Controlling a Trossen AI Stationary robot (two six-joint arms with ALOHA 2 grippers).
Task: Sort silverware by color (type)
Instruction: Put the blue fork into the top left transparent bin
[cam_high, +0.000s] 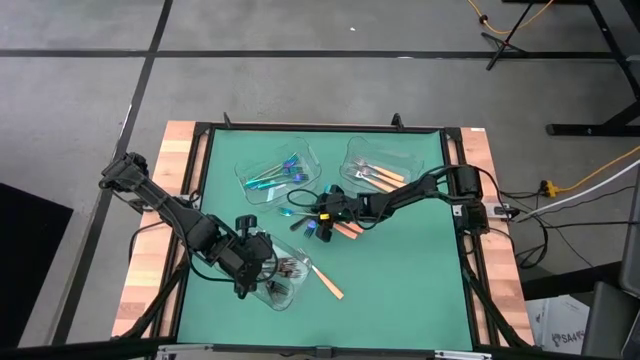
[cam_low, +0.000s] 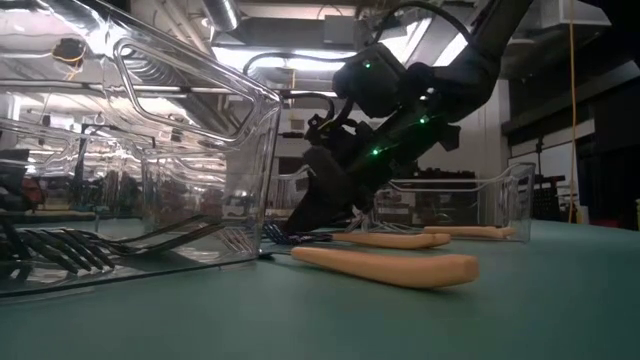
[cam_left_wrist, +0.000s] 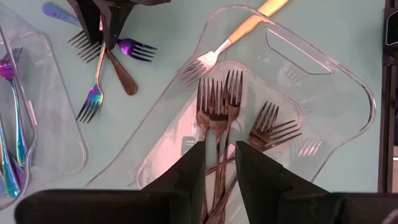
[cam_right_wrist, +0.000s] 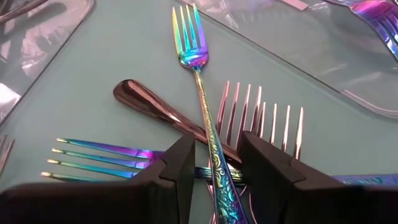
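- We are mid-sort: the right gripper (cam_right_wrist: 214, 168) is down on the loose pile at the centre of the table (cam_high: 400, 270), its fingers spread to either side of the handle of an iridescent fork (cam_right_wrist: 196, 68) and not yet closed on it.
- That fork lies across a dark fork (cam_right_wrist: 161, 112), with a second iridescent fork (cam_right_wrist: 99, 158) beside it.
- The left gripper (cam_left_wrist: 217, 165) hovers over the tray of dark forks (cam_left_wrist: 311, 93) at about 7 o'clock, fingers parted and empty; the dark forks (cam_left_wrist: 217, 106) lie flat inside.
- The tray of iridescent pieces (cam_high: 280, 170) sits at 11 o'clock, the orange-handled tray (cam_high: 385, 165) at 1 o'clock.
- One orange-handled fork (cam_high: 327, 283) lies loose beside the dark tray.
- Next, we judge, the right fingers must close on the iridescent handle alone, lift it clear of the dark fork underneath, and carry it toward 11 o'clock.
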